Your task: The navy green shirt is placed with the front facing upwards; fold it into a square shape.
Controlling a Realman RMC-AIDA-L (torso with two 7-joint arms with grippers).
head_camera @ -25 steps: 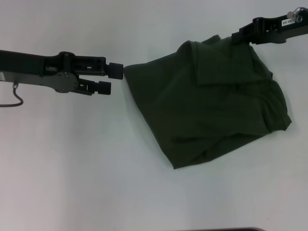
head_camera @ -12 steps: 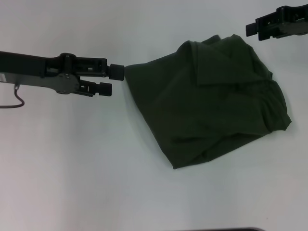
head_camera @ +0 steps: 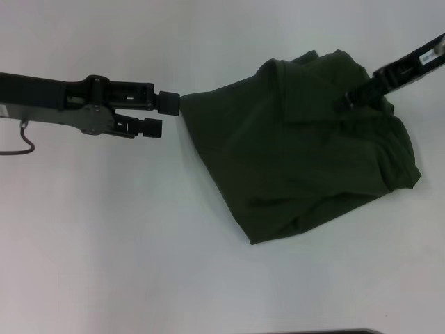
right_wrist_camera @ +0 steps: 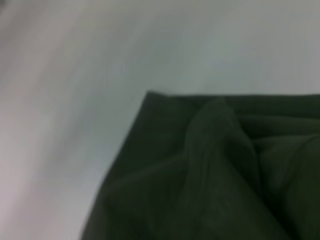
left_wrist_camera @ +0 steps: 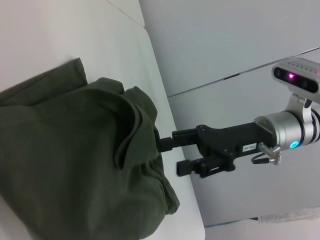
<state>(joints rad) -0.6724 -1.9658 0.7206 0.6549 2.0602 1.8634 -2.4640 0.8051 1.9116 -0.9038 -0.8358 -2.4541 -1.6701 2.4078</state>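
The navy green shirt (head_camera: 299, 153) lies in a rumpled, folded bundle on the white table (head_camera: 104, 243), right of centre, plain green side up; no lettering shows. My left gripper (head_camera: 161, 115) is level with the bundle's left corner and open, with its fingertips well above the table, clear of the cloth. My right gripper (head_camera: 353, 97) reaches in from the upper right over the bundle's far right part. The left wrist view shows the right gripper (left_wrist_camera: 175, 155) with fingers apart, both held above the shirt (left_wrist_camera: 75, 150). The right wrist view shows only the shirt (right_wrist_camera: 215, 175) and table.
A thin cable loop (head_camera: 24, 142) hangs under the left arm at the left edge. A dark object's edge (head_camera: 320, 332) shows at the bottom of the head view. The table's far edge (left_wrist_camera: 165, 95) runs close behind the shirt.
The right gripper moved from the top right corner over the shirt's far right part. The left arm and the shirt have not moved.
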